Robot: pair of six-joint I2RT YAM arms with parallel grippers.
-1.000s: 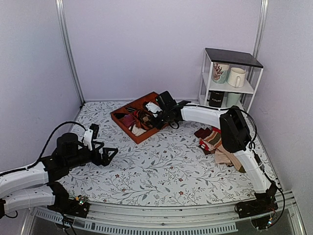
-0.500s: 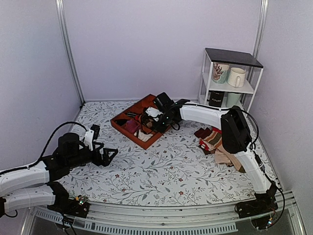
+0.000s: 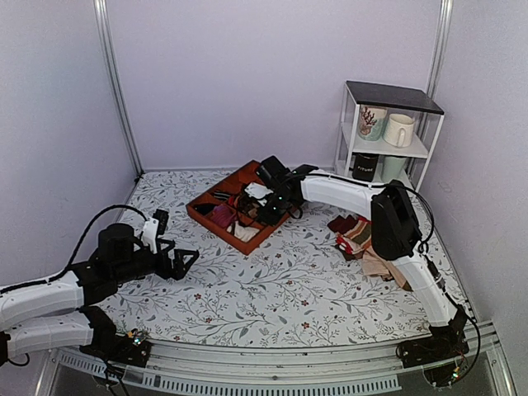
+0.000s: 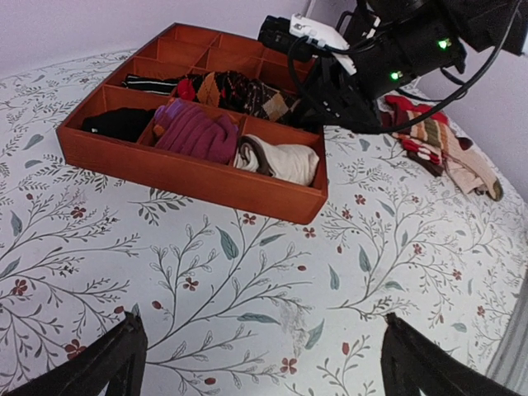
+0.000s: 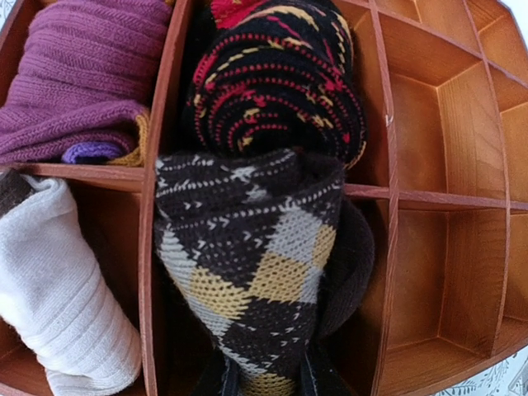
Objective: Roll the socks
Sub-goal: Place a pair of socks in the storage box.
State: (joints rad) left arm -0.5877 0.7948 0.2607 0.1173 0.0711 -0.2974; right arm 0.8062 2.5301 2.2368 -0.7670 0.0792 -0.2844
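Above tray [image 5: 389, 148], socks [image 5: 247, 264] pinched in right tool [image 5: 270, 378]

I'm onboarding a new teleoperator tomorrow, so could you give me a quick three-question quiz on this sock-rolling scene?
1. True or false: the left gripper holds a sock.
2. The right gripper is shut on: A a towel; B the argyle socks; C nothing.
3. Fill in: in the right wrist view, the bundle in the tray compartment to the left of the argyle socks is ____ in colour.

Key
1. False: it is open, with nothing between its fingers.
2. B.
3. White: the white bundle.
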